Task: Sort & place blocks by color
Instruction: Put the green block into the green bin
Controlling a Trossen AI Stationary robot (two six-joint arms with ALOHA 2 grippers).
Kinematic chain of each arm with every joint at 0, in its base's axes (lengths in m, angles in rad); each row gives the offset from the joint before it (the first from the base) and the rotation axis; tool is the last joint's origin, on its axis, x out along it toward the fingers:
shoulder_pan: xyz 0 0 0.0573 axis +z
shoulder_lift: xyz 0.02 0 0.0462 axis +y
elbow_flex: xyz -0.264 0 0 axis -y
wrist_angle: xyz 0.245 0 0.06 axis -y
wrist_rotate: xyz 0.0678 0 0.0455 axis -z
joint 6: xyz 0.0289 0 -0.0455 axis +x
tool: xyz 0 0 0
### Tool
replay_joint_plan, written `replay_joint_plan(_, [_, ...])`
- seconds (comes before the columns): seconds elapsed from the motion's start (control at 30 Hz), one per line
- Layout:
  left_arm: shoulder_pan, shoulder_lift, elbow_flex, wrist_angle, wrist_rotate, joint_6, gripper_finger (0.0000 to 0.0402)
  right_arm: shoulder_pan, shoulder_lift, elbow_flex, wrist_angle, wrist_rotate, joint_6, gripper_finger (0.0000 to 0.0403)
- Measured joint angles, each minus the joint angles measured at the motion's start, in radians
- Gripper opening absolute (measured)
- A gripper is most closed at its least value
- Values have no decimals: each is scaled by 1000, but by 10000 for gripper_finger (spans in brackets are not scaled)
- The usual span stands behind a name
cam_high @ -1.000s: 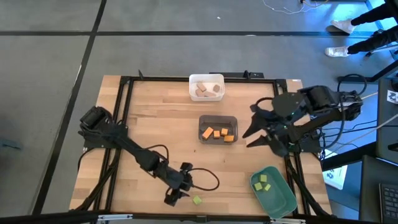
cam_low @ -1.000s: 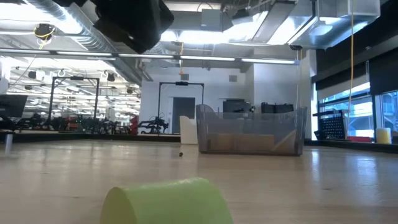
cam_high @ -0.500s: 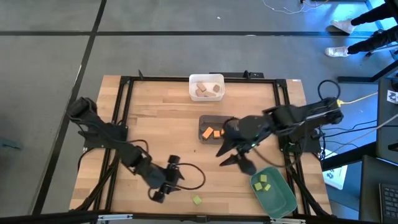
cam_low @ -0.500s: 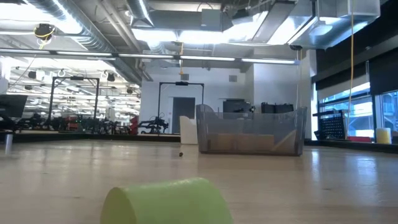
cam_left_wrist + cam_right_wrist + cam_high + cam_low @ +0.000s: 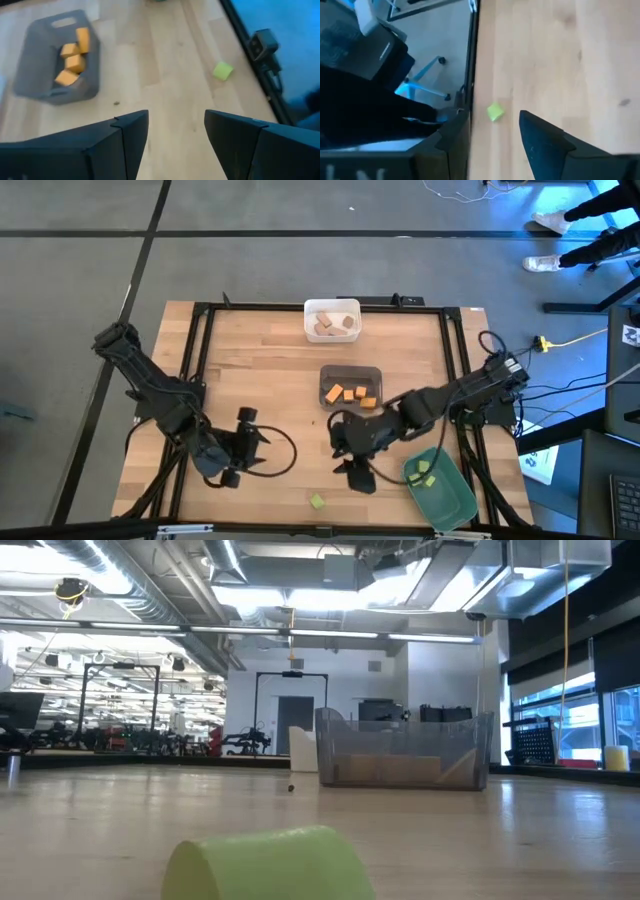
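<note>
One light green block [image 5: 317, 501] lies loose on the wooden table near its front edge, and fills the foreground of the low view [image 5: 268, 862]. My left gripper [image 5: 250, 444] hovers open to the block's left and farther back; its wrist view shows the block [image 5: 222, 71] well ahead of the fingers. My right gripper [image 5: 346, 458] hangs open above the table, just behind and right of the block, which shows between its fingers [image 5: 494, 112] but farther off. Orange blocks lie in the dark grey bin [image 5: 350, 374], tan ones in the white bin [image 5: 332, 308], green ones in the green bin [image 5: 450, 498].
A black frame rail [image 5: 300, 525] runs along the table's near edge close to the loose block. A cable loop [image 5: 285, 452] trails by my left gripper. Bare wood lies between the two grippers. People's legs [image 5: 590, 225] show beyond the far right corner.
My left gripper has drawn back from the green block, rising and going toward the table's left edge. My right gripper has swung in from the right edge toward the near middle, sinking toward the block. The block has stayed put.
</note>
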Motion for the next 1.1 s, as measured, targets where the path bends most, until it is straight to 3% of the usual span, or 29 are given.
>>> replay_joint_plan(0.27, [2, -82, 0, -56, -189, -85, 186, 9, 96, 0, -1, 7, 287, 170])
replay_joint_plan(0.5, [4, -123, 0, -87, -225, -30, 186, 18, 188, 0, 3, 1, 494, 170])
replay_joint_plan(0.7, [4, -142, 0, -141, -223, -28, 186, 18, 255, 0, 88, 13, 570, 170])
replay_joint_plan(1.1, [3, -142, 0, -201, -217, -29, 186, 55, 373, 1, 187, 42, 571, 170])
